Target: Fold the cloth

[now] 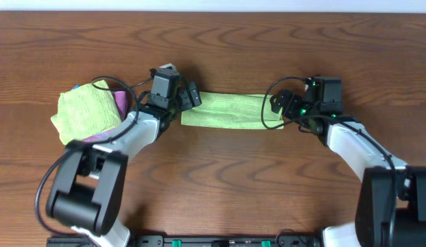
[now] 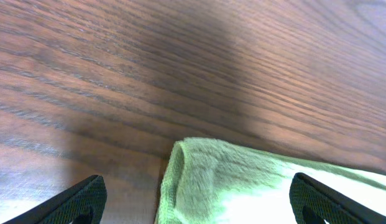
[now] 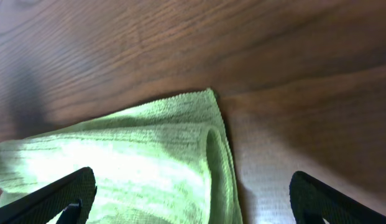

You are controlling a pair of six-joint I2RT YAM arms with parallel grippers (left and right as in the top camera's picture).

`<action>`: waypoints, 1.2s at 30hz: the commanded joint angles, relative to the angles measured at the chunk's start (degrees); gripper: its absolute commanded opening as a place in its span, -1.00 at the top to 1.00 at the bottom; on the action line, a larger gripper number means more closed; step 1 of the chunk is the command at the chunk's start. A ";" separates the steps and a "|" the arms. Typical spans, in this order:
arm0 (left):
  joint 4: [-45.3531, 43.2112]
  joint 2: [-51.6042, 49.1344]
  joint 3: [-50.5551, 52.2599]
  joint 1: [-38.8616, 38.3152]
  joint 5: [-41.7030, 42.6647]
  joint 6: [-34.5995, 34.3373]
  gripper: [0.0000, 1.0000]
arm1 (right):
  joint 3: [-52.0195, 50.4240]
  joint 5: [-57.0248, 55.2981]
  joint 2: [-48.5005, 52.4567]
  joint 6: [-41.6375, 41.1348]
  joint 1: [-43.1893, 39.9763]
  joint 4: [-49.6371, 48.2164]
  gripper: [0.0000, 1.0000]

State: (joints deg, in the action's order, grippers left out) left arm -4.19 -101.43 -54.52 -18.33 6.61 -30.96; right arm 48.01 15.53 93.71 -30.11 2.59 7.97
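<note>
The thin lime-green microfibre cloth point(image 1: 230, 110) lies as a seemingly folded strip; left fingers point(image 2: 87, 199) and right fingers point(image 3: 62, 199) gape wide at its ends.

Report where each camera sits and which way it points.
Overhead: above the table, looking straight down at the cloth; both arms show, left gripper and right gripper at its ends.
Left wrist: on the left arm, facing down at one cloth end; its open fingers show.
Right wrist: likewise, at the other end; open fingers show.
Shared: cloth and wood table.
</note>
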 commanded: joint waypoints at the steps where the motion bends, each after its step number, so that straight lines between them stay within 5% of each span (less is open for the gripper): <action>1: 3.32 4.31 -1.31 0.39 0.17 1.66 -0.93 | 1.14 -0.02 -3.21 -0.76 0.33 2.36 -0.98; 2: 4.42 5.38 -1.31 0.39 1.05 1.64 -0.99 | 1.14 0.31 -4.04 -0.94 0.33 3.78 -0.98; 4: 6.21 7.52 -1.31 0.39 3.56 1.64 -0.66 | 1.14 0.59 -5.55 -2.08 0.33 6.69 -0.98; 9: 6.99 9.62 -1.31 0.31 8.44 0.24 0.78 | 1.14 1.68 -9.14 -3.67 0.33 14.58 -0.98; 10: 7.08 9.55 -1.31 0.31 8.52 -0.83 0.88 | 1.14 2.08 -9.62 -4.07 0.33 15.80 -0.98; 36: 1.97 -5.07 -1.31 -2.23 7.23 -2.43 0.88 | 0.92 7.82 -4.20 -12.74 0.50 17.46 -0.99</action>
State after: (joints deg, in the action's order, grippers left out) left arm -2.00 -105.67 -54.59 -20.51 14.63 -33.19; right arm 48.27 23.38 87.33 -41.65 2.61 25.82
